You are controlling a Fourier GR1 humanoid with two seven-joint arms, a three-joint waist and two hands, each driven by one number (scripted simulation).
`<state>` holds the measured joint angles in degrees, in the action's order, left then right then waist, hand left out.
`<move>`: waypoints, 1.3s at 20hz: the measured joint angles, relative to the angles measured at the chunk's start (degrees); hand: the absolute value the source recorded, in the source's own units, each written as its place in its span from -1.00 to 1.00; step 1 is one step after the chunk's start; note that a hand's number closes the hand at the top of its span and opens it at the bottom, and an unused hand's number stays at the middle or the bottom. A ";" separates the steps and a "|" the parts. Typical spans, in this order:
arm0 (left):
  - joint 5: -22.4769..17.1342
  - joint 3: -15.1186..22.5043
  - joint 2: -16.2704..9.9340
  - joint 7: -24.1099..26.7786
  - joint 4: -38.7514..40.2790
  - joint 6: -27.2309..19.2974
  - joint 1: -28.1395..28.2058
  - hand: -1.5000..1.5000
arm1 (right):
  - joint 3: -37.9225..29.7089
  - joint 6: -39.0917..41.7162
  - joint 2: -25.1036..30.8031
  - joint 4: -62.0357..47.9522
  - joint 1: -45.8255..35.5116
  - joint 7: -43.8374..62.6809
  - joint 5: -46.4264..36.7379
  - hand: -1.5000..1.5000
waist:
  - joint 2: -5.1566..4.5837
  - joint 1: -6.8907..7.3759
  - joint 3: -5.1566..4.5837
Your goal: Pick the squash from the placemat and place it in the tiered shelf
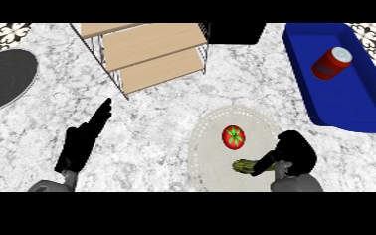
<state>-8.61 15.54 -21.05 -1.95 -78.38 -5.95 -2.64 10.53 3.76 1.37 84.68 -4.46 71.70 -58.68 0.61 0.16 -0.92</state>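
Grasp step: right hand (294, 152) has fingers curled round the squash (246, 166), lying on the placemat (213, 129) at 5 o'clock. Next: lift, carry to the shelf (150, 50) at 11 o'clock. Left hand (81, 142) rests with straight fingers, 8 o'clock. One squash, one tomato (234, 137), one can (332, 63), one blue bin (345, 104).

A gray and white marble counter (161, 109) fills the room here, with patterned black-and-white tiles (15, 30) at the corners.

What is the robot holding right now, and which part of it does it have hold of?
The right hand is curled round one end of the squash on the placemat. The left hand is open and holds nothing.
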 measured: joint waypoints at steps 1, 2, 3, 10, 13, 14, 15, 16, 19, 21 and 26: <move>0.25 -0.27 0.19 0.50 1.16 0.24 -0.54 0.00 | 0.03 -0.18 0.03 -0.09 0.02 -0.44 -0.19 1.00 | 0.03 -0.13 -0.05; 0.05 -0.43 0.20 -0.11 0.72 0.51 -0.85 0.00 | 0.16 -0.53 0.18 -0.79 -0.34 -0.56 -0.29 1.00 | 0.12 -0.13 -0.19; 0.19 -0.38 0.36 -0.26 0.63 0.64 -0.92 0.00 | 0.56 -0.90 0.27 -0.88 -0.44 -0.64 -0.44 1.00 | 0.17 -0.17 -0.22; 1.44 -0.40 1.51 0.78 1.54 0.39 -0.15 0.00 | 0.61 -1.14 0.12 -2.65 -2.53 -1.00 -4.91 1.00 | 0.01 -0.16 0.01; 1.53 -0.76 1.34 0.63 1.20 0.62 0.12 0.00 | 1.33 -1.06 -0.26 -1.19 -2.57 -0.59 -7.61 1.00 | -0.11 -0.13 0.30; 1.47 -0.89 1.35 0.26 0.98 0.66 0.01 0.00 | 1.44 -1.09 -0.42 -0.69 -2.60 -0.52 -8.70 1.00 | -0.17 -0.13 0.41; 1.61 -1.15 1.55 0.65 1.40 0.78 0.06 0.00 | 2.88 -1.04 -0.49 -0.02 -3.24 -0.54 -9.00 1.00 | -0.24 -0.11 0.50; 1.53 -1.42 1.63 0.54 1.31 1.01 -0.14 0.00 | 4.14 -0.65 -0.59 0.37 -4.46 -1.58 -8.99 1.00 | -0.32 -0.04 0.59; 1.64 -1.27 1.57 0.75 0.99 1.43 0.27 0.00 | 8.55 2.15 -0.67 1.70 -7.45 -10.10 -7.43 1.00 | -0.45 0.65 0.75; 1.73 -1.13 1.57 0.56 1.14 1.67 -0.01 0.00 | 12.06 4.77 -0.34 3.49 -9.80 -16.09 -5.50 1.00 | -0.45 1.00 0.81; 2.01 -1.71 1.86 1.43 2.13 1.71 0.43 0.00 | 15.65 12.01 1.87 11.85 -15.15 -22.16 -3.56 1.00 | -0.40 0.21 0.86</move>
<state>-6.60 13.83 -19.19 -0.52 -76.26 -4.24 -2.21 26.19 15.78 3.24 96.52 -19.61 49.55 -62.24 0.21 0.37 -0.06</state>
